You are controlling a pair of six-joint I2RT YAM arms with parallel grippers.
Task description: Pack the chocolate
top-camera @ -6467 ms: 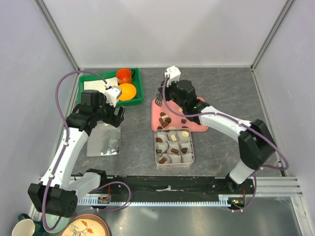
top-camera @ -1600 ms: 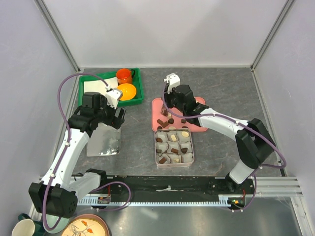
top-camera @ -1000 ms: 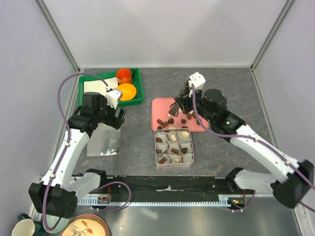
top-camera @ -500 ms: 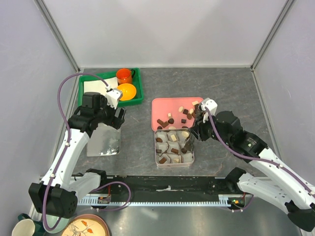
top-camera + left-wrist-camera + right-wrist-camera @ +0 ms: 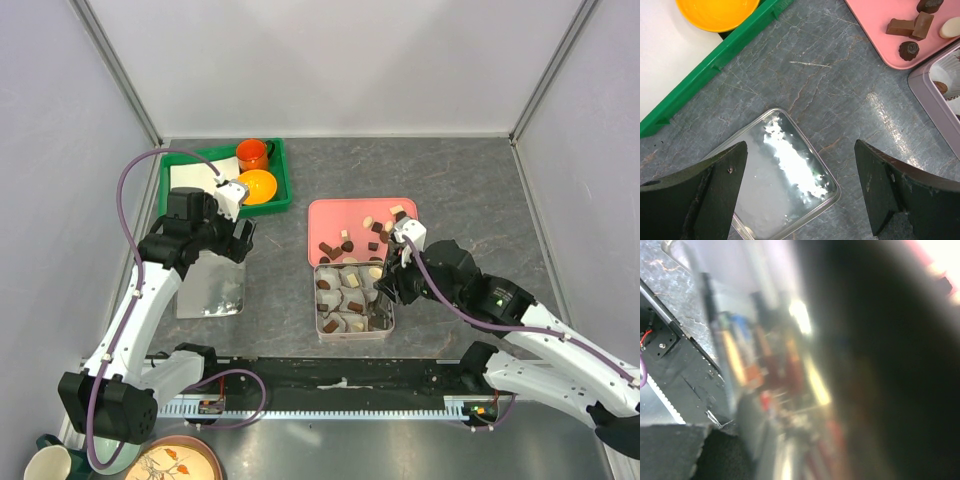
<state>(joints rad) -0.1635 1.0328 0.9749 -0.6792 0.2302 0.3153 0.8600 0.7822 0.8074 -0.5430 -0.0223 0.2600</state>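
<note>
Swinging off the pink tray (image 5: pixel 335 215), the right gripper (image 5: pixel 386 288) has come to the tin (image 5: pixel 350 337) at its right rim; its grip cannot be told. Across bare grey table (image 5: pixel 280 290), the left gripper (image 5: pixel 800 150) hangs spread over the lid (image 5: pixel 775 192). Chocolate (image 5: pixel 347 243) lies on tray and in tin.

the right gripper (image 5: pixel 384 290) blocks the square tin's (image 5: pixel 350 337) right side; bare table (image 5: pixel 275 280) lies open between tin and lid (image 5: pixel 214 296).
</note>
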